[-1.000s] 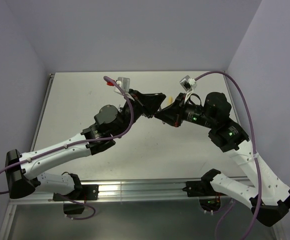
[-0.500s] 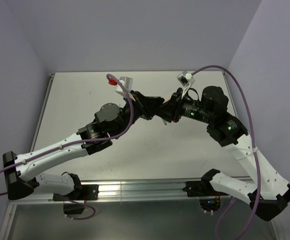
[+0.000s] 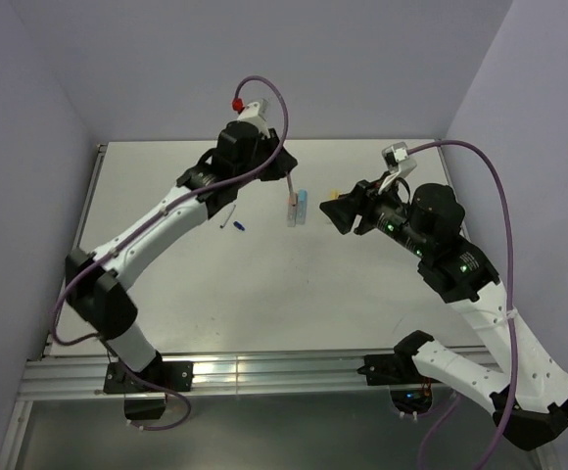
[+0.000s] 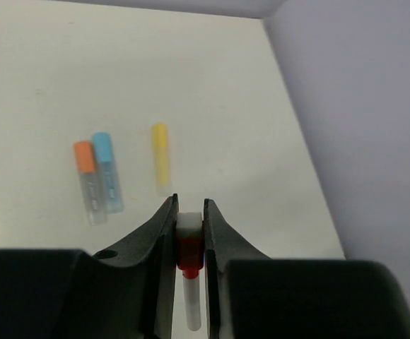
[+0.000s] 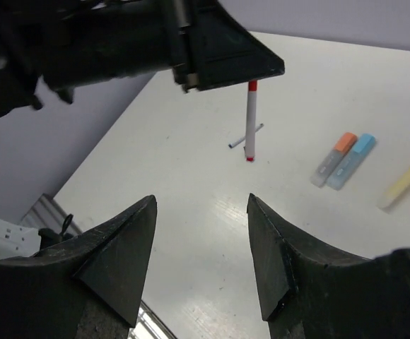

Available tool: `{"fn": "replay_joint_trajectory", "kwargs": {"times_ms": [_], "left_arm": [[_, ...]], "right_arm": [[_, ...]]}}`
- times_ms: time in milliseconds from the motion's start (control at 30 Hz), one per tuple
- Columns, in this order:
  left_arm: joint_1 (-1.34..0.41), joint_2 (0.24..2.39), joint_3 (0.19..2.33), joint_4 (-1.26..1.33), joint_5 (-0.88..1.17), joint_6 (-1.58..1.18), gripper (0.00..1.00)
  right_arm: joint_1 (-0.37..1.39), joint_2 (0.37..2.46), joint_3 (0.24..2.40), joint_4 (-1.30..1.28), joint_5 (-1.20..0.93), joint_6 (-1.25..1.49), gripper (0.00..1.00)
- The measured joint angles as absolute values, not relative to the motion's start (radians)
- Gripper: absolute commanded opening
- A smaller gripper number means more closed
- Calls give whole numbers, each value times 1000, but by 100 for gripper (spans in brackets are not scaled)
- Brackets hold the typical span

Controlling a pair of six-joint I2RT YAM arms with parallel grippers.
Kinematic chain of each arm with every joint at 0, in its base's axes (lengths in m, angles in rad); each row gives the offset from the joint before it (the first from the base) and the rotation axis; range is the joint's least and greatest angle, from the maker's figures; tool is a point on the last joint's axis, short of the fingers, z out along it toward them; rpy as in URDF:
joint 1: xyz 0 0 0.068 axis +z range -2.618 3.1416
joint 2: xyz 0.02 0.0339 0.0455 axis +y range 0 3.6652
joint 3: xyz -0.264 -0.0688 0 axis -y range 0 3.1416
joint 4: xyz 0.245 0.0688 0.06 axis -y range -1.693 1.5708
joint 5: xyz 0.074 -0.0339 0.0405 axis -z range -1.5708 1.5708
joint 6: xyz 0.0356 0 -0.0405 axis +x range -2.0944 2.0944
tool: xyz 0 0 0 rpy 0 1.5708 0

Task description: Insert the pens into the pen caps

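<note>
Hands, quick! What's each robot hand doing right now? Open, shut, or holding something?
Left hand: closed, holding a white pen with a red end.
Right hand: open, holding nothing.

Off-white counter (image 3: 264, 284): orange-capped pen (image 4: 87, 182) and blue-capped pen (image 4: 108, 171) touching side by side; yellow pen (image 4: 161, 159) near; thin whitish pen (image 5: 237, 141) well apart.

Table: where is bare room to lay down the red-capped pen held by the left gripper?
The near half of the table, between the lying pens and its near edge, is bare; so is the far strip behind the yellow pen. Crowded: mid-table, where the orange pen, blue pen and a thin stick lie.
</note>
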State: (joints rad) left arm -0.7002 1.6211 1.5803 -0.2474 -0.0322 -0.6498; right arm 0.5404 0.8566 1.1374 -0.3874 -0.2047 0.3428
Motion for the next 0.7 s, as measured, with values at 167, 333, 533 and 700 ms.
{"fn": "replay_joint_trajectory", "kwargs": {"times_ms": [167, 333, 533, 700], "left_arm": [[-614, 1909, 1787, -360, -28, -600, 0], [-566, 2165, 1910, -450, -58, -559, 3], [-544, 2304, 1925, -489, -91, -558, 9], [-539, 2343, 1945, -490, -114, -558, 16]], "right_arm": [[540, 870, 1125, -399, -159, 349, 62], [540, 886, 1103, -425, -133, 351, 62], [540, 886, 1098, -430, -122, 350, 63], [540, 889, 1093, -429, -122, 351, 62]]}}
